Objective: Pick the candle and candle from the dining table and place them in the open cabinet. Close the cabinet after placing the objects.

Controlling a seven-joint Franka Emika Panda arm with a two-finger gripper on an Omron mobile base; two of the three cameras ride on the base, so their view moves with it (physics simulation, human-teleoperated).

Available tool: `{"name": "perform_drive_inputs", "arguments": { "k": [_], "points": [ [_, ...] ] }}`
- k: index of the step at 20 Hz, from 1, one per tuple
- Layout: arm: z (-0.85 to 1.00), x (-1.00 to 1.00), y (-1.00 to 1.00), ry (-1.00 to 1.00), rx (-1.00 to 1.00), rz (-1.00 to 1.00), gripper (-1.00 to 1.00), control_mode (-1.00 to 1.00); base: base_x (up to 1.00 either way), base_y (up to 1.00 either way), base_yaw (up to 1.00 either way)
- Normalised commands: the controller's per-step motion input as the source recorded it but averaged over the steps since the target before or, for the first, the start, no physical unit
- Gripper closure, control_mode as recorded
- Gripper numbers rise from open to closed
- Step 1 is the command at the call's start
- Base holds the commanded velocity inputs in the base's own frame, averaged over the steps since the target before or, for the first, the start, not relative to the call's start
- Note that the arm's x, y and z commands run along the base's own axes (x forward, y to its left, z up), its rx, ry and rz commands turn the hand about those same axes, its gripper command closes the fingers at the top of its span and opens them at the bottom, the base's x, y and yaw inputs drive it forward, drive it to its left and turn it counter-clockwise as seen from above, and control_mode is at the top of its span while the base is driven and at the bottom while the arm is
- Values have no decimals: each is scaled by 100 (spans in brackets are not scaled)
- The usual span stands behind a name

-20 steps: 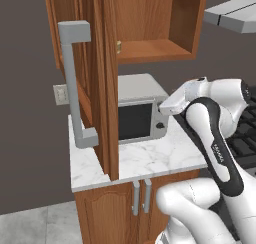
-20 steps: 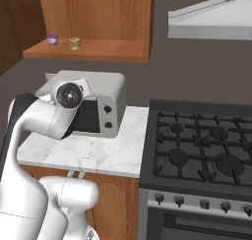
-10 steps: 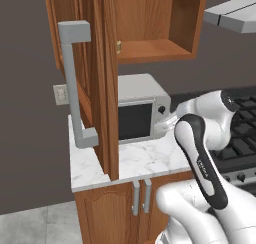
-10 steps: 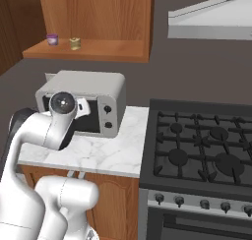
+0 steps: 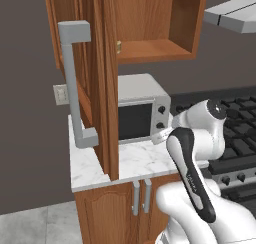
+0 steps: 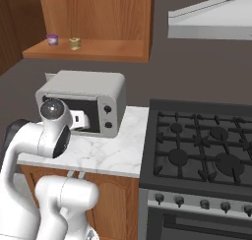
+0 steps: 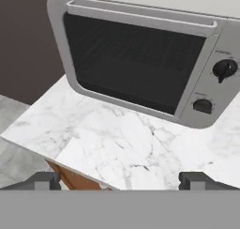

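I see the pincer (image 7: 120,180) spread wide with nothing between its tips, the two dark fingertips (image 7: 43,179) rising far apart at the bottom of the hand view, poised above the white marble counter (image 7: 122,148) in front of the microwave (image 7: 140,59), whose dark door and two knobs take the upper part of that frame. In the right base view the open cabinet (image 6: 98,49) sits in the upper left of the frame, and on its shelf I can make out the short stubby candle (image 6: 74,43) standing just beside a small purple jar (image 6: 52,39), the two close together but apart. I cannot tell from these frames where the slim stick candle is. In the left base view the cabinet door (image 5: 100,83) stands swung open at centre left, seen nearly edge-on, with its long squared grey bar handle (image 5: 75,83) at the left of the frame. Below it the microwave rests on the counter, and the low cabinet (image 5: 125,208) with two short grey handles is at the bottom centre. The white arm (image 5: 192,153) bends across the lower right of that view in front of the stove (image 6: 206,150), whose black grates fill the right of the right base view, under the grey range hood (image 6: 211,20) at the upper right.
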Motion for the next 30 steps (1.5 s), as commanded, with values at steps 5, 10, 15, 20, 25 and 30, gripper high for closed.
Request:
{"name": "perform_drive_inputs", "arguments": {
  "k": [5,10,15,20,25,30],
  "points": [
    [-35,-4,-9,4,-10,-16,-100,-100,0,0,0],
    [-33,-5,-14,2,-7,-14,-100,100,-5,-1,-3],
    [0,0,0,0,0,0,-100,100,-88,-3,-9],
    [0,0,0,0,0,0,-100,100,-78,-1,-4],
    [0,0,0,0,0,0,-100,100,0,-22,-34],
    [0,0,0,0,0,0,-100,100,3,-30,-60]
  ]
}}
